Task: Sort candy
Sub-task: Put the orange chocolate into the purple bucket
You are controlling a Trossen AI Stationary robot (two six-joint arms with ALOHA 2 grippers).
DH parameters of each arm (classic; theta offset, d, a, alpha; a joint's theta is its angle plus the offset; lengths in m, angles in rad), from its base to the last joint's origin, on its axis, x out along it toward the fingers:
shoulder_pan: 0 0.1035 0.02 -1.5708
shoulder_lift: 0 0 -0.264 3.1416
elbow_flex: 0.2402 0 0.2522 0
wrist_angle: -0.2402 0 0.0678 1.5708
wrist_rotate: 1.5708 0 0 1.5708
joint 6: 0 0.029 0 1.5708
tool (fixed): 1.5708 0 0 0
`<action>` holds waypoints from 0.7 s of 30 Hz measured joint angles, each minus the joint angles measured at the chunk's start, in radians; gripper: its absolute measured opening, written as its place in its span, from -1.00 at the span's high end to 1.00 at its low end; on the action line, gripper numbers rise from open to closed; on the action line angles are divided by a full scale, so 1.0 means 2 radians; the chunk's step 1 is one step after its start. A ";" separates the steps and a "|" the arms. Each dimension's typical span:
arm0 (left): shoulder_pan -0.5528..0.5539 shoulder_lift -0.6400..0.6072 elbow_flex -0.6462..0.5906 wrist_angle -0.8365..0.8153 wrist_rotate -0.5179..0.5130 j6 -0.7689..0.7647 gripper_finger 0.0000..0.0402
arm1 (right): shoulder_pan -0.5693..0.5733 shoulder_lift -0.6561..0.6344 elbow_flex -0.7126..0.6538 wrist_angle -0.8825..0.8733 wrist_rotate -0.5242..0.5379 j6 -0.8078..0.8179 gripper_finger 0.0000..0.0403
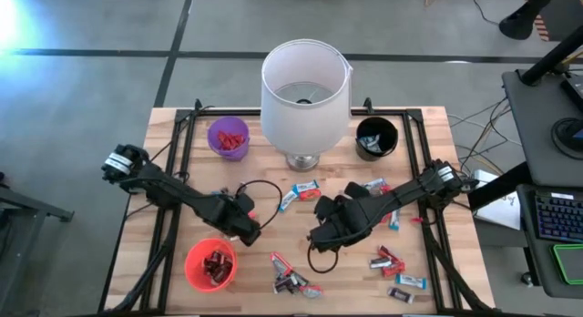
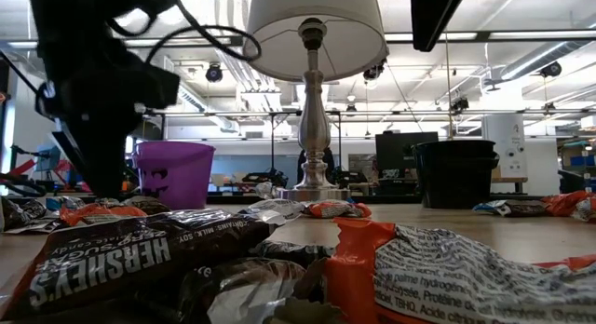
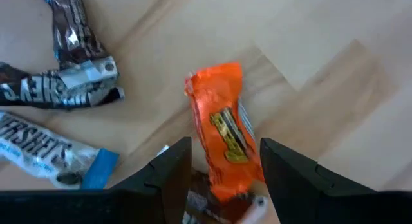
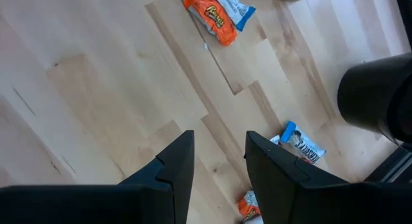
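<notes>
left gripper [image 3: 222,166]: fingers spread, straddling an orange Reese's candy [image 3: 224,130] on the table near the red cup [image 1: 193,265], no squeeze evident | axis: wrapper runs lengthwise out ahead between the fingers, so they close across its width | right gripper [image 4: 215,156]: parted, empty over bare wood, farther off | nearer arm: left

Wooden table [image 1: 182,135], lamp [image 1: 305,89], purple, red, seemingly black cups, scattered candy [image 1: 296,194]

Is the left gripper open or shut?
Open: left gripper fingers stand apart either side of an orange candy lying on the table.
</notes>
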 joint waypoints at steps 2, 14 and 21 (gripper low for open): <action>0.006 0.008 0.000 0.004 0.005 0.004 0.17 | 0.001 0.000 0.000 0.000 0.000 0.000 0.37; 0.021 0.038 0.000 0.016 0.031 0.031 0.28 | 0.015 -0.003 0.000 0.000 -0.002 0.013 0.37; 0.021 0.025 0.004 0.015 0.035 0.068 0.81 | 0.014 -0.007 0.000 0.000 0.000 0.013 0.37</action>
